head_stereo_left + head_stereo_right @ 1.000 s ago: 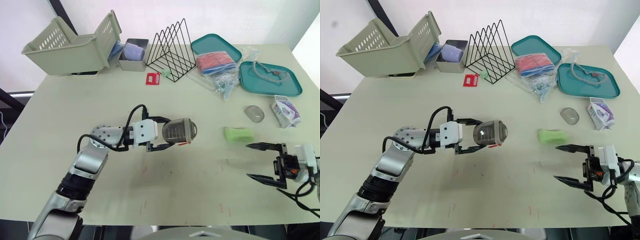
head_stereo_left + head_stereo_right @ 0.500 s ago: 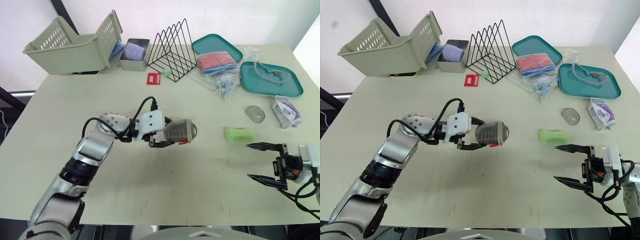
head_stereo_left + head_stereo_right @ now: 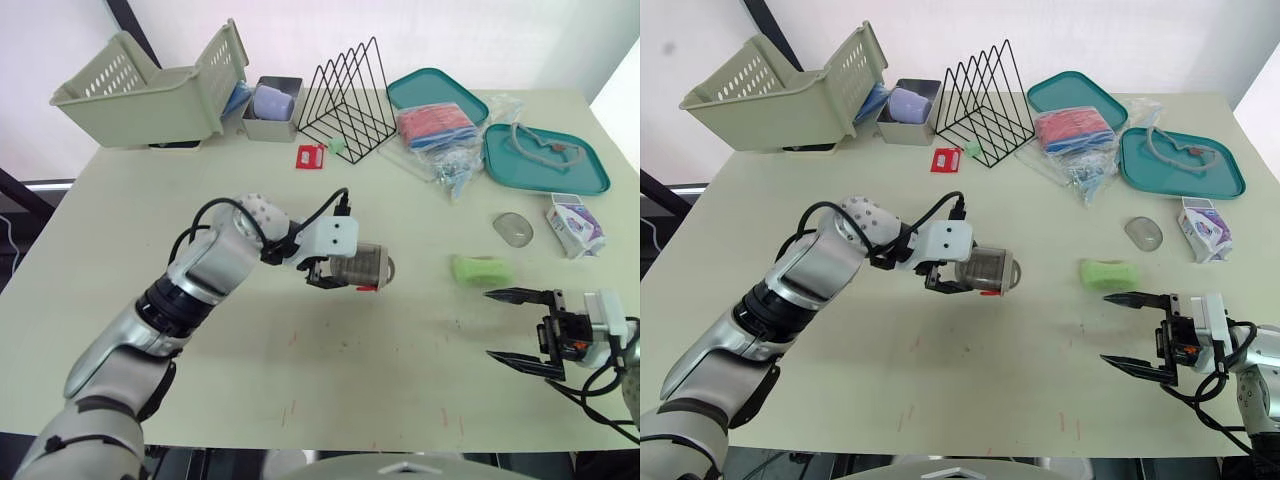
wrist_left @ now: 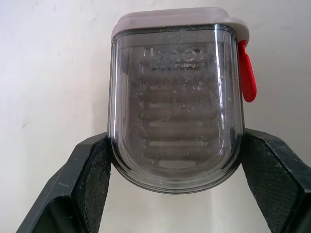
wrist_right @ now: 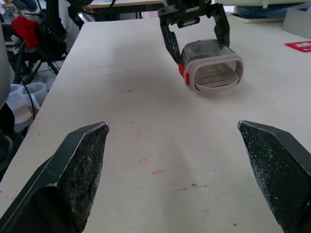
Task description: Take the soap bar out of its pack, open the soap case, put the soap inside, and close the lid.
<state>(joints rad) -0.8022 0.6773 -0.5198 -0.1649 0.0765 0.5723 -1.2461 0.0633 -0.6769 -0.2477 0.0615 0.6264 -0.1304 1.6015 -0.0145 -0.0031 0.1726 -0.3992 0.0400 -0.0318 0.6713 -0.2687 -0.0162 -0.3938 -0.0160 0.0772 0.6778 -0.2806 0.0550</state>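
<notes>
The left hand [image 4: 175,160] is clamped on the soap case [image 3: 362,268], one finger on each flank of its smoky body, the red latch off to one side. Over the last second the forearm has swung forward and the wrist has rolled, so the hand now sits over the case rather than level behind it. The case has barely shifted on the surface [image 3: 350,400] and lies on its side, its open mouth towards 3 o'clock. There, well apart, rests the green soap [image 3: 480,270], already unwrapped. The clear lid [image 3: 512,228] lies at 1 o'clock of the soap, with the pack [image 3: 573,222] beyond. The right hand [image 3: 489,324] stays spread wide at 5 o'clock of the soap, holding nothing. Loading the soap looks like the next step.
</notes>
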